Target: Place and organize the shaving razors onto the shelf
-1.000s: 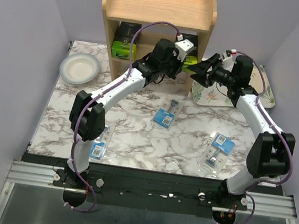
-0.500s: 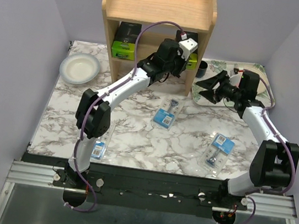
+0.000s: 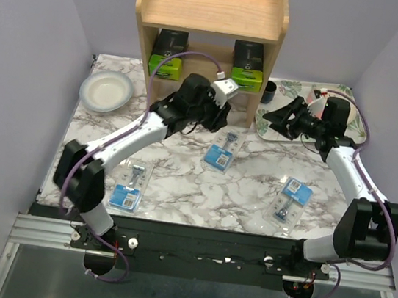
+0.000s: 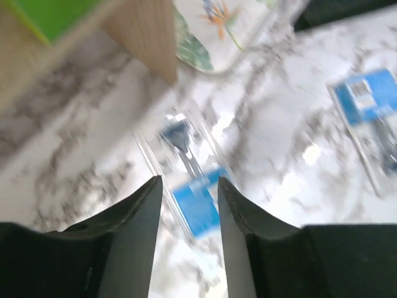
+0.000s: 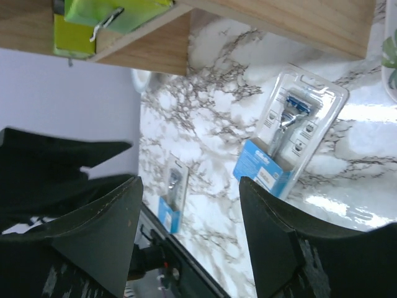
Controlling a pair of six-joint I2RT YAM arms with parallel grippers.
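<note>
The wooden shelf [image 3: 210, 17] stands at the back, and its lower tier holds two black razor boxes with lime-green ends [image 3: 169, 54] [image 3: 247, 64]. Three blister packs lie on the marble: middle [image 3: 222, 151], right [image 3: 292, 201], left [image 3: 129, 186]. My left gripper [image 3: 219, 121] hovers open just in front of the shelf, above the middle pack, which is blurred between its fingers [image 4: 197, 198]. My right gripper [image 3: 278, 114] stands open and empty by the tray's left edge. It faces the middle pack [image 5: 291, 133], with the left pack [image 5: 172, 192] farther off.
A floral tray [image 3: 322, 114] lies right of the shelf, with a dark cup [image 3: 268, 92] at its back left corner. A white bowl [image 3: 106, 91] sits at the back left. The shelf's side panel [image 4: 146, 37] is close to my left gripper.
My left arm has pulled back out of the shelf's lower tier and opened its jaws, leaving the second black box there. My right arm drew back to the right towards the tray.
</note>
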